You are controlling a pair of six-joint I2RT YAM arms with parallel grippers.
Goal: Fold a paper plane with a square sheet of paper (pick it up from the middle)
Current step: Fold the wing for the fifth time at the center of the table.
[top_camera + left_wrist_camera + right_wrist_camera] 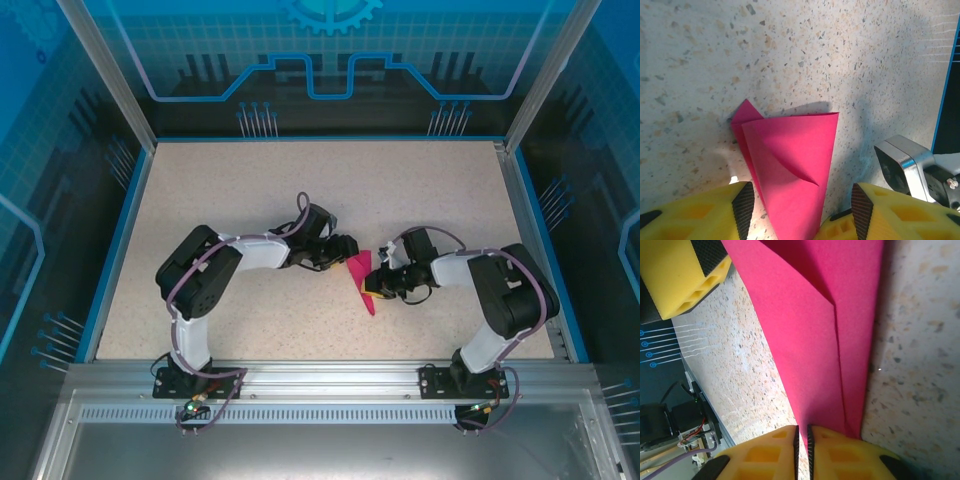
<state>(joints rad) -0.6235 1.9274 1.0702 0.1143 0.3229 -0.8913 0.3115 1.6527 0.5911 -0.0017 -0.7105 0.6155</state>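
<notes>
The magenta sheet of paper (pixel 362 280) lies on the table between the two arms, folded into a narrow pointed dart with layered flaps, its tip toward the near edge. My left gripper (pixel 345 250) stands at its left side. In the left wrist view the paper (pixel 790 165) runs between the yellow fingers (pixel 715 212), and the left gripper (pixel 800 210) is part open, its pads clear of the paper. My right gripper (pixel 380 285) is at the paper's right side. Its pads are a thin slit apart (pixel 802 440), and the paper's (pixel 825 330) edge reaches that slit.
Speckled tabletop (pixel 250 190) spreads all round, with blue rails at the left and right edges (pixel 118 250). The right arm's wrist camera housing (pixel 910 165) sits close beside my left gripper's right finger. A left finger (pixel 685 270) shows in the right wrist view.
</notes>
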